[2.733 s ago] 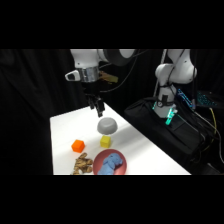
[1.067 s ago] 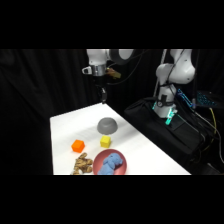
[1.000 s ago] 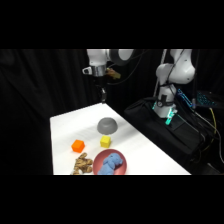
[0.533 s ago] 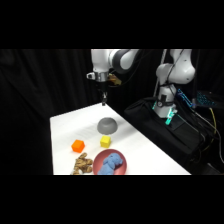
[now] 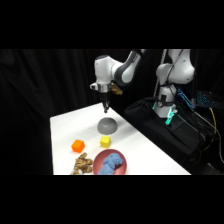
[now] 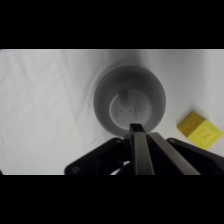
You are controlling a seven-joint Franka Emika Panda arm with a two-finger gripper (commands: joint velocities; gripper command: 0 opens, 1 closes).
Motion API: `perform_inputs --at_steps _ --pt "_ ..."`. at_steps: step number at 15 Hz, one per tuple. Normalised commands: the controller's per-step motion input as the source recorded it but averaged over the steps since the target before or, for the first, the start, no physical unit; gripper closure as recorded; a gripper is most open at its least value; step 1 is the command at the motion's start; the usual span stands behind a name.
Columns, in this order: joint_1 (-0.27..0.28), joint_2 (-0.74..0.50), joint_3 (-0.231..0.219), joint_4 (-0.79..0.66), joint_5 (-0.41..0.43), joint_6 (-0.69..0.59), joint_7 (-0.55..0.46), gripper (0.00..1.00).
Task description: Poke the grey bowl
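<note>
Side view: the grey bowl (image 5: 107, 126) sat upside down as a smooth dome on the white counter (image 5: 65, 127), toward the far half of the surface. The gripper (image 5: 105, 108) hung straight above it, pointing down, tip just above the dome with a small gap visible; contact could not be confirmed from this angle.

Wrist view: the bowl's flat circular base (image 6: 131, 107) faced the camera, centred just above the gripper (image 6: 140, 150). The two fingers (image 6: 139, 145) lay pressed together with no gap between them, holding nothing, their tip overlapping the bowl's rim at 6 o'clock.

Other items, side view, positions relative to the grey bowl:
- yellow cube (image 5: 105, 142) at 6 o'clock, near but apart; in the wrist view it (image 6: 200, 131) lay at about 4 o'clock of the bowl.
- orange block (image 5: 77, 146) at about 8 o'clock, further off.
- reddish-pink bowl (image 5: 99, 161) at 6 o'clock beyond the cube, at the counter's near edge, with a blue crumpled object (image 5: 112, 162) inside.
- brown lumpy object (image 5: 82, 163) touching or just beside the pink bowl's left side.
</note>
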Motion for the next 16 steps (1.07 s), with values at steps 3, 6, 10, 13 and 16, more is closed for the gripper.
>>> perform_inputs --at_steps 3,6,10,13,16 --pt "0.002 0.2 -0.043 0.01 -0.009 0.3 0.04 1.0" --pt "-0.011 0.21 -0.024 0.02 0.124 0.28 -0.01 1.0" --pt "-0.029 0.21 0.006 0.05 0.187 0.24 -0.06 1.0" --pt "-0.034 0.2 0.013 0.09 0.158 0.21 -0.05 1.0" --pt "0.007 0.16 -0.021 0.09 0.06 0.16 0.0 1.0"
